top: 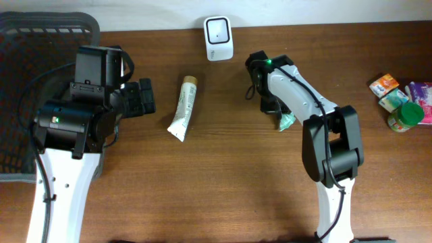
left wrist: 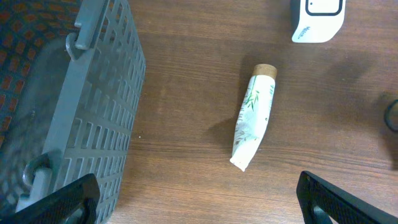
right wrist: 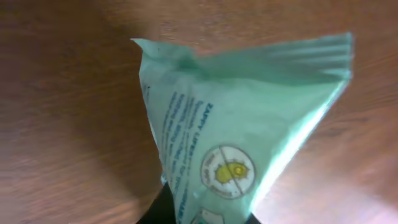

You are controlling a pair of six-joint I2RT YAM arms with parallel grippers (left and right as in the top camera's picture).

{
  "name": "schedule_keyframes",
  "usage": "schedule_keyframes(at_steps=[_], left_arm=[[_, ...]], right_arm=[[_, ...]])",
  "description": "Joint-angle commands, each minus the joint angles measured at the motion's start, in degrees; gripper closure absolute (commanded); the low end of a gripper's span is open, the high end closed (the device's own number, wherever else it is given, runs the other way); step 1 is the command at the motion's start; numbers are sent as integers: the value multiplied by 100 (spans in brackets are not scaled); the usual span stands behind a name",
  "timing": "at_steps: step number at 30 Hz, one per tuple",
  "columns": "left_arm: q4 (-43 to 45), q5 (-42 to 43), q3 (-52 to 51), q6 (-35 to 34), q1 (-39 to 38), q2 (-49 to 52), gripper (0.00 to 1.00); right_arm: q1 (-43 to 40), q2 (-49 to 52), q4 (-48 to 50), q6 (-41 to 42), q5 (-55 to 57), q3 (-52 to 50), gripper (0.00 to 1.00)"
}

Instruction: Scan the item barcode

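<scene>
In the right wrist view a pale green packet (right wrist: 242, 124) with printed text and a round yellow logo fills the picture. My right gripper (right wrist: 205, 218) is shut on its lower end, and only dark slivers of the fingers show. From overhead, the packet (top: 286, 121) hangs at the right gripper (top: 280, 115), low over the table and right of the white barcode scanner (top: 219, 29). A white tube (top: 183, 107) with a tan cap lies flat between the arms. My left gripper (top: 147, 96) stands open just left of the tube (left wrist: 253, 115), with nothing between its fingers (left wrist: 68, 199).
A dark plastic basket (top: 20, 101) fills the left side, close beside the left arm; its grey wall (left wrist: 93, 106) shows in the left wrist view. A green-lidded jar (top: 405, 116) and small cartons (top: 385, 84) sit at the far right edge.
</scene>
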Motion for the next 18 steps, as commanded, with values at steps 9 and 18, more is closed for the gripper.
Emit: schedule_keyframes(at_steps=[9,18], left_arm=[[-7,-81,4,87,20,-2,1],[-7,-79,4,87,20,-2,1]], right_arm=[[925,15,260,31,-734,-35,67],[1272,13,402,-271,-719,2,96]])
